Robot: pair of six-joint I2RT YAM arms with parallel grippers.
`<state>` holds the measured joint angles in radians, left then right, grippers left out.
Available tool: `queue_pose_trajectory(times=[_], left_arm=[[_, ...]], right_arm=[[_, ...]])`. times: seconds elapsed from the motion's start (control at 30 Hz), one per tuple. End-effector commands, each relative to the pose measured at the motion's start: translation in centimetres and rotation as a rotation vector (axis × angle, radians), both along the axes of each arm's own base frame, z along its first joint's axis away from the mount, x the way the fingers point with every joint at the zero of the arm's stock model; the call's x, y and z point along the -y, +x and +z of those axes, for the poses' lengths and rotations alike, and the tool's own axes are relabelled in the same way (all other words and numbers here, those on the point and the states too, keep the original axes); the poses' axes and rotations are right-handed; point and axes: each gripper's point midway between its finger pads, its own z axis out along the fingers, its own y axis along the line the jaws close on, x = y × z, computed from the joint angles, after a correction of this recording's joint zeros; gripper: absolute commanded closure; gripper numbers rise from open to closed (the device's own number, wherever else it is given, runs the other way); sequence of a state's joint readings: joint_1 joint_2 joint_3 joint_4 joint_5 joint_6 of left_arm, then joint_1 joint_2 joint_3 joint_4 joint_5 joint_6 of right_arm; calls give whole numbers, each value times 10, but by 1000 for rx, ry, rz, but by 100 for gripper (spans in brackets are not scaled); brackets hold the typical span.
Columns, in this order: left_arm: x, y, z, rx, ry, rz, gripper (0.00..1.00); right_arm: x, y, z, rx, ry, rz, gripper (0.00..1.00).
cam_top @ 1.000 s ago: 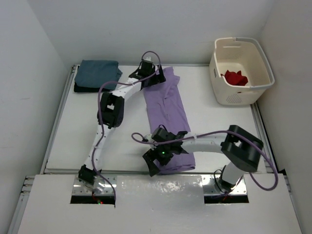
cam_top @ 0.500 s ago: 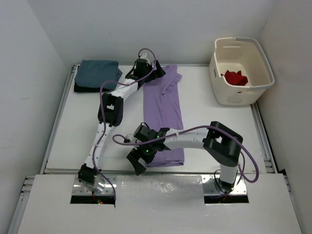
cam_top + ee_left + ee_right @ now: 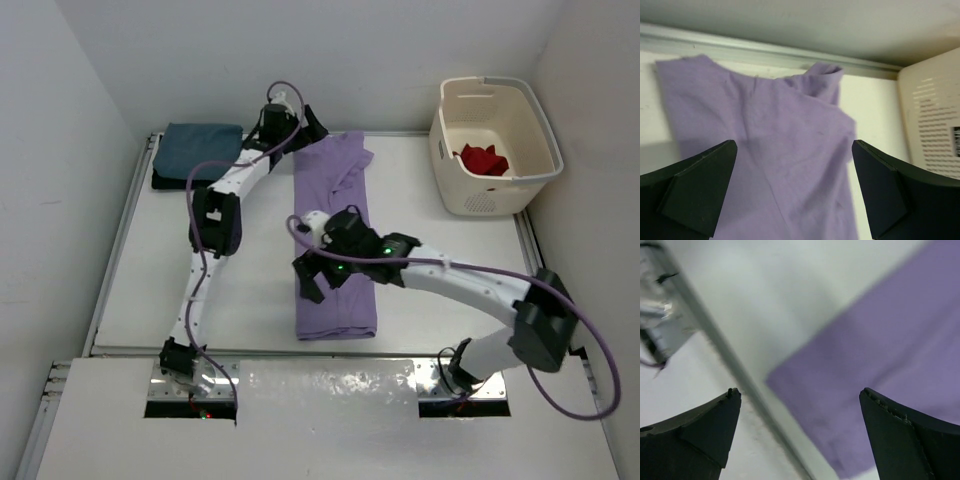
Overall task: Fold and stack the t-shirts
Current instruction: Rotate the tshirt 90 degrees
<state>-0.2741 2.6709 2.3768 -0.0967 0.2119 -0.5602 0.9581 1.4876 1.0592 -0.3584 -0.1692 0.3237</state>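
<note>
Lavender t-shirt (image 3: 335, 240): folded lengthwise into a long narrow strip, it lay flat down the middle of the worktop (image 3: 150, 260), one end at the far edge and the other close to the near edge; its far end was rumpled, with a sleeve fold turned up.
Left gripper (image 3: 305, 125): jaws spread as wide as they go, with nothing between them; it hung over the far edge of the worktop, just above the far end of the lavender strip. Its wrist view (image 3: 795, 150) showed cloth below both fingers and no grasp.
Right gripper (image 3: 312, 278): jaws also fully spread and holding nothing; it was poised over the left edge of the strip, about midway along it. Its wrist view (image 3: 800, 392) was blurred, but the fingers were clear of the cloth.
Teal-blue t-shirt (image 3: 200, 148): folded, in the far left corner of the worktop.
Black t-shirt (image 3: 170, 184): directly beneath the teal one, only its edge showing.
Red t-shirt (image 3: 483, 158): crumpled inside the basket.
Laundry basket (image 3: 480, 200): cream plastic, upright at the far right corner.
</note>
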Motion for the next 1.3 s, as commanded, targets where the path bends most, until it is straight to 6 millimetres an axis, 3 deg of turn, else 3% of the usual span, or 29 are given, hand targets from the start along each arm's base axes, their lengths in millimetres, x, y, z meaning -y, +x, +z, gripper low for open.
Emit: queue_pose_trajectory(times=[0.0, 0.03, 0.1, 0.2, 0.23, 0.3, 0.33, 0.4, 0.43, 0.47, 0.5, 0.53, 0.57, 0.6, 0.67, 0.7, 0.73, 0.8, 1.0, 1.1, 1.27], left_arm=[[-13, -25, 178, 243, -25, -15, 0], [-16, -44, 197, 244, -20, -34, 0], [-20, -68, 198, 202, 10, -43, 0], [-35, -121, 188, 105, 61, -28, 0], [-42, -150, 180, 67, 83, -18, 0], [-49, -183, 167, 19, 97, 5, 0], [-58, -216, 154, -17, 110, 16, 0], [-54, -253, 146, -48, 80, 10, 0], [-59, -285, 135, -68, 76, 8, 0], [-50, -306, 127, -87, 64, -18, 0], [-54, -330, 97, -149, 83, -23, 0], [-57, -347, 107, -125, 61, -8, 0], [-51, -367, 97, -167, 37, -22, 0], [-52, -390, 80, -199, 30, -42, 0], [-38, -423, 63, -263, -18, -98, 0], [-40, -441, 40, -321, -9, -106, 0], [-37, -459, 36, -347, -14, -127, 0], [-39, -482, 16, -419, -22, -129, 0], [-21, -535, -21, -553, -5, -222, 1], [-6, -532, -17, -534, -14, -256, 4], [19, -501, 8, -410, 2, -272, 6]], right_arm=[[47, 22, -3, 100, -76, -138, 1], [58, 24, -2, 110, -78, -161, 1], [77, 31, -7, 84, -102, -220, 1], [100, 14, -27, 19, -161, -250, 1], [109, 3, -37, -4, -159, -265, 1], [124, -14, -58, -35, -177, -263, 1], [130, -19, -58, -27, -173, -264, 1], [140, -29, -68, -40, -197, -257, 1], [149, -38, -80, -64, -230, -265, 2], [153, -43, -83, -67, -238, -264, 4], [161, -50, -92, -81, -271, -265, 6], [164, -56, -97, -88, -289, -272, 12], [169, -61, -105, -89, -303, -274, 16], [164, -60, -106, -80, -282, -270, 19], [160, -61, -107, -72, -284, -273, 24], [157, -58, -105, -58, -285, -272, 26], [156, -54, -104, -34, -292, -284, 27], [153, -50, -106, -18, -289, -287, 36], [150, -47, -118, -11, -304, -285, 41], [152, -45, -121, -4, -312, -302, 49], [152, -44, -121, 4, -277, -329, 72]])
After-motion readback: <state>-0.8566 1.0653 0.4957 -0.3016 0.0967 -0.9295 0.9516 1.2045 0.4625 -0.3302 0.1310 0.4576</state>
